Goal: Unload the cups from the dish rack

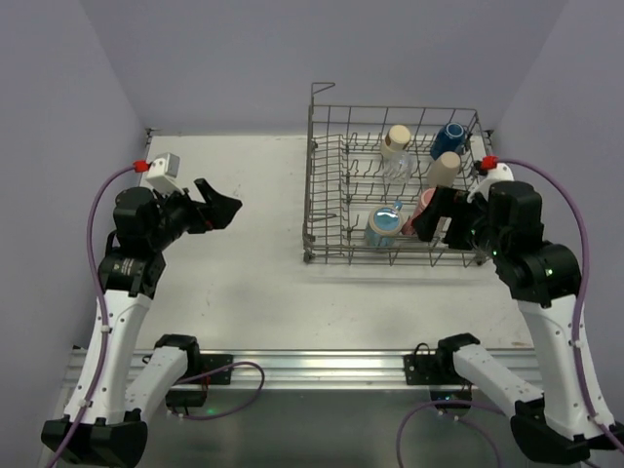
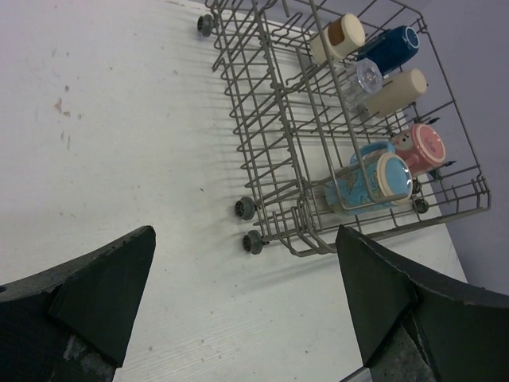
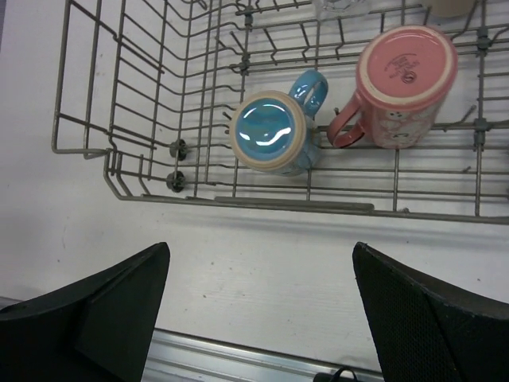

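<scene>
The grey wire dish rack [image 1: 328,200] stands on the right half of the white table. In it are a light blue mug [image 1: 383,225], a pink-red cup [image 1: 422,207], two beige cups [image 1: 397,136] [image 1: 444,169], a dark blue mug [image 1: 449,136] and a clear glass [image 1: 398,162]. My left gripper [image 1: 220,208] is open and empty over bare table, left of the rack [image 2: 262,127]. My right gripper [image 1: 445,220] is open and empty above the rack's front right edge. In the right wrist view my right gripper [image 3: 261,247] is just in front of the light blue mug [image 3: 270,131] and the pink-red cup [image 3: 402,83].
A metal rail [image 1: 312,366] runs along the table's near edge, with both arm bases on it. Purple walls close in the table at the back and both sides. The rack has small wheels [image 2: 246,208] at its left end. The table [image 1: 244,283] is white.
</scene>
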`<move>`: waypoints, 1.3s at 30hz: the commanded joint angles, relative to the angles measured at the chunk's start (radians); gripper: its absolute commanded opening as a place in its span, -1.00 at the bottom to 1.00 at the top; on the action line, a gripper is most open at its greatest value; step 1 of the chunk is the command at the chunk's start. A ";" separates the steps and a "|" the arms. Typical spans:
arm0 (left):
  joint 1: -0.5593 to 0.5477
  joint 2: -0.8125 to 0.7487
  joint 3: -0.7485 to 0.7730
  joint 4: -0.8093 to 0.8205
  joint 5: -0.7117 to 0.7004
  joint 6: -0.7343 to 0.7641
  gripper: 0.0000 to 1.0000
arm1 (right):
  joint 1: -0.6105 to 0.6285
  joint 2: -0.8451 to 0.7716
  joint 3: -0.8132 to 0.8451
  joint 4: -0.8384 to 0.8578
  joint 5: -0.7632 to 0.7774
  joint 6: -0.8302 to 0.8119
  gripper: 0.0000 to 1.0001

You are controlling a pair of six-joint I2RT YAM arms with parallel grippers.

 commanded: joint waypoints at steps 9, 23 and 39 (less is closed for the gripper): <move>0.007 0.066 -0.034 0.069 0.074 0.001 0.99 | 0.060 0.367 0.206 -0.001 -0.003 -0.041 0.98; 0.007 0.070 -0.043 0.081 0.120 0.016 0.98 | 0.138 0.600 0.140 0.100 0.018 0.002 0.98; 0.007 0.077 -0.058 0.083 0.126 0.036 0.98 | 0.161 0.670 0.041 0.180 0.161 0.034 0.98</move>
